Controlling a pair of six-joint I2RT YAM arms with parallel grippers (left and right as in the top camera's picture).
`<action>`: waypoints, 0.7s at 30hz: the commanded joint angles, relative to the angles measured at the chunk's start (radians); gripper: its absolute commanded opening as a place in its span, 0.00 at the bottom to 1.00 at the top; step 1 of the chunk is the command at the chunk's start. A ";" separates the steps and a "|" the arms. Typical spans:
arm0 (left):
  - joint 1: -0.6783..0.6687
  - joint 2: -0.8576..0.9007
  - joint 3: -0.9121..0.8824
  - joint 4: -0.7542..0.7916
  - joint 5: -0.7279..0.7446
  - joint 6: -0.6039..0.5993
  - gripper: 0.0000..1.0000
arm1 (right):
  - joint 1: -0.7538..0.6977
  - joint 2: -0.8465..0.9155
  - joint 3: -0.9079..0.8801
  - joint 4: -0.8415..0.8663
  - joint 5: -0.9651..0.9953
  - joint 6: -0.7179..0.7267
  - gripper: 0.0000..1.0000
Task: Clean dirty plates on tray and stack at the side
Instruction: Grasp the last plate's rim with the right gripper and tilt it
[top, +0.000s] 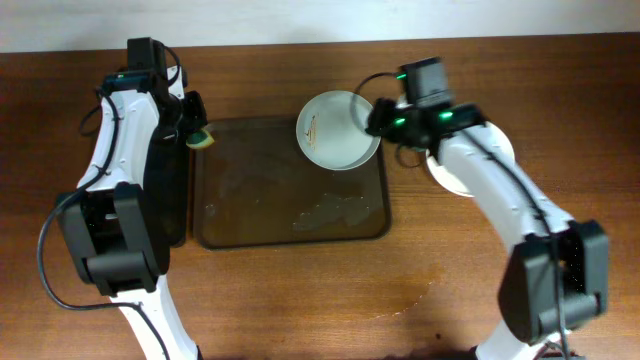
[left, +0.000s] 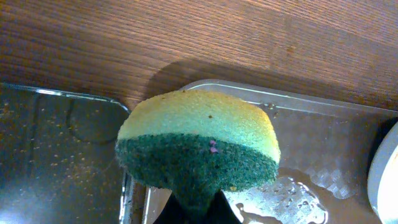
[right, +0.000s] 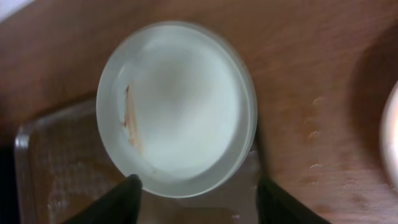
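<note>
A pale greenish-white plate (top: 338, 130) with a brown-orange smear lies at the far right corner of the brown tray (top: 250, 200), overhanging its rim. In the right wrist view the plate (right: 177, 106) fills the middle. My right gripper (right: 199, 193) is open, its fingers well above the plate's right edge. My left gripper (top: 195, 128) is shut on a yellow-and-green sponge (left: 199, 143) and holds it over the tray's far left corner (left: 311, 155). Another white plate (top: 450, 178) lies on the table right of the tray, mostly hidden under my right arm.
A narrow black tray (top: 175, 190) lies left of the brown tray, under my left arm, and shows in the left wrist view (left: 56, 155). Water droplets and residue (top: 330, 210) lie on the brown tray's floor. A wet patch (top: 410, 295) marks the table in front.
</note>
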 joint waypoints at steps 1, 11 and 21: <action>-0.006 0.000 -0.001 0.002 -0.003 -0.005 0.01 | 0.072 0.123 0.009 0.028 0.121 0.178 0.39; -0.006 0.000 -0.001 0.002 -0.003 -0.005 0.01 | 0.100 0.319 0.009 -0.015 -0.146 0.223 0.24; -0.006 0.000 -0.001 0.002 -0.004 -0.005 0.01 | 0.255 0.316 0.141 -0.138 -0.203 0.014 0.43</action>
